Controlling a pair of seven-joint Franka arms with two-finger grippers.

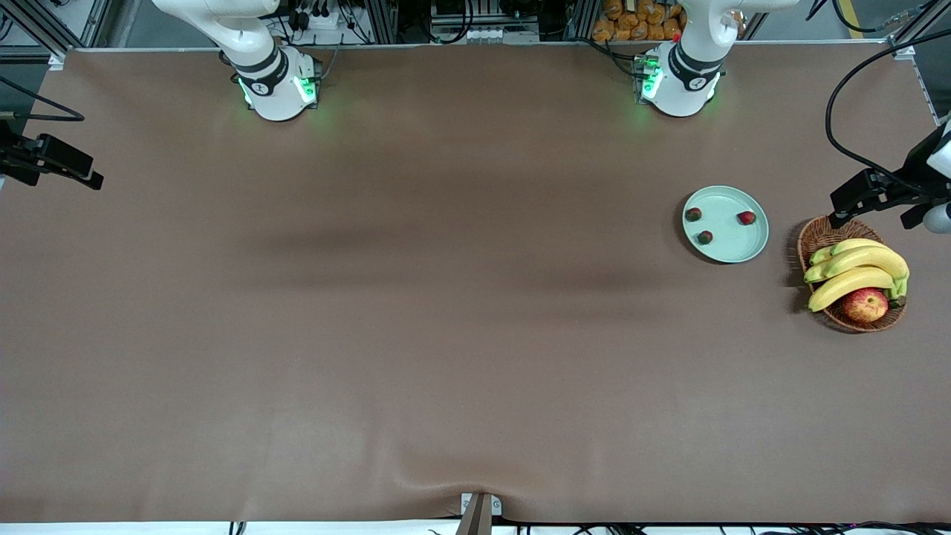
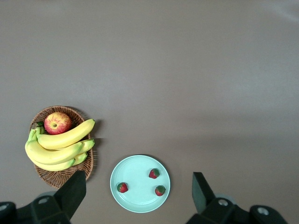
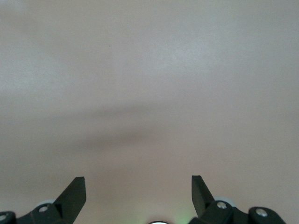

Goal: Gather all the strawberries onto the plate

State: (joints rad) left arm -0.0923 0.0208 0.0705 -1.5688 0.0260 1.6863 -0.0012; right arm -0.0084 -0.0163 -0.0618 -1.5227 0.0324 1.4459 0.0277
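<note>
Both end effectors (image 2: 135, 198) (image 3: 138, 196) raised, fingers apart.

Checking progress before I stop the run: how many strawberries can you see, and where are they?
3, all on the plate: one strawberry toward the basket, one at the rim toward the right arm's end, one nearer the front camera. None shows on the table or in the basket, though the bananas could hide one.

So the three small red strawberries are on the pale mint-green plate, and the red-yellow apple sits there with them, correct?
Not quite. The three strawberries are on the pale mint-green plate, but the red-yellow apple sits in the brown wicker basket beside the yellow bananas, as the front view shows.
</note>
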